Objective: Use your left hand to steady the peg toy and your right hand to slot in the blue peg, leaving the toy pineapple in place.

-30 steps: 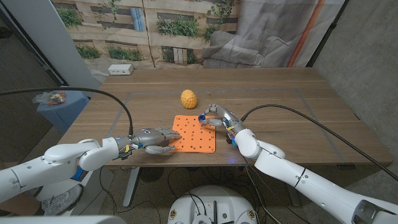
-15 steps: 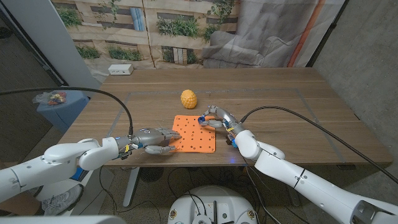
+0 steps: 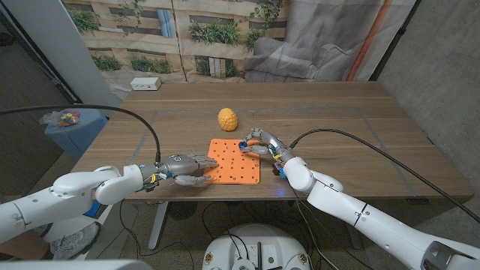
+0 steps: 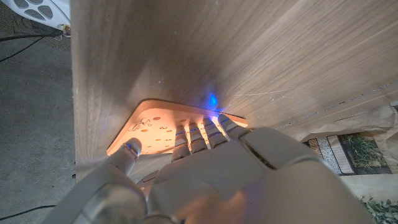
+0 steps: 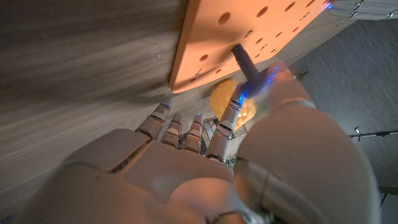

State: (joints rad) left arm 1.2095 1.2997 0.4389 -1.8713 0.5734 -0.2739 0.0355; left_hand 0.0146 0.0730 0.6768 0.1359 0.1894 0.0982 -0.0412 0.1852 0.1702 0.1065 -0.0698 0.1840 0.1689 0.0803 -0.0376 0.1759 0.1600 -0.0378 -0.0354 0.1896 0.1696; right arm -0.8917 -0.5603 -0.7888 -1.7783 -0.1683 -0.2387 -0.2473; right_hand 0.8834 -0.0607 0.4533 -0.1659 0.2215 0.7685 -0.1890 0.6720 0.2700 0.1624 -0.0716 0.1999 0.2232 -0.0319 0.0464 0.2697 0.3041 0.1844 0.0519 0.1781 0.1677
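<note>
Left hand (image 3: 185, 169) of the robot reaches in from the left and presses its fingers down on the near left corner of the flat orange square peg toy (image 3: 235, 160), a board dotted with rows of small holes, lying on the brown wooden tabletop (image 3: 337, 127); the hand grips nothing, open nearly all the way and laid on the board's edge. Beyond the board, a little to its left and clear of it, sits the small yellow toy pineapple (image 3: 228, 118). At the board's far right corner the right hand (image 3: 262, 143) pinches the short dark blue peg (image 3: 244, 144) between thumb and fingertips; in the right wrist view the peg (image 5: 246, 65) slants, its tip at the board's surface near a hole, though whether it has entered is unclear. Judging from this, a tilted peg could jam on the hole's rim or skid across the board. A hard sideways push might slide the board from under the left fingers, which cover only one corner. Any shove away from the robot risks nudging the pineapple out of place.
</note>
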